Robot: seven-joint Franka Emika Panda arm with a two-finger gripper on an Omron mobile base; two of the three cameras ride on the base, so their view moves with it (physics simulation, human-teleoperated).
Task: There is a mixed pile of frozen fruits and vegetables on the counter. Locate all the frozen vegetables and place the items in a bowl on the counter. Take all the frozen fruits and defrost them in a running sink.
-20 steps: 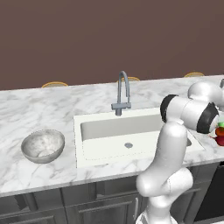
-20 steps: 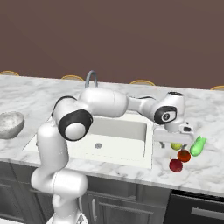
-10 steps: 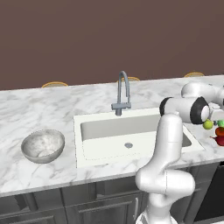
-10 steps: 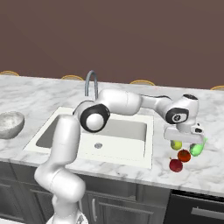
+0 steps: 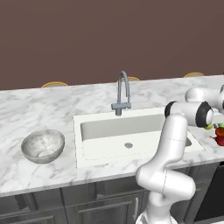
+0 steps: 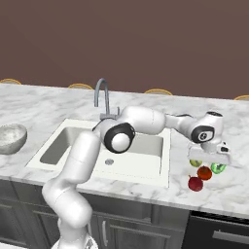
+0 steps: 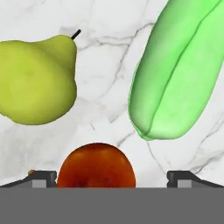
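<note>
Arm links: glossy white, rounded tubular segments.
Joints: dark grey-black discs with pale ring trim.
Gripper (image 6: 209, 156): white rectangular body beside the sink (image 6: 146, 168); small dark finger tips (image 7: 43, 177).

Grey bowl (image 5: 43, 145) left of white sink (image 5: 131, 135), produce pile (image 5: 218, 132) at the counter's (image 5: 52, 105) far right.

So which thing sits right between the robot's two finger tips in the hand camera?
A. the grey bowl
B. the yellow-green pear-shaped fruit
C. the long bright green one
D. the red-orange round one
D: in the hand view the red-orange round one sits at the bottom between the two dark finger tips of the gripper, with the pear-shaped fruit and the long green one farther off.
</note>
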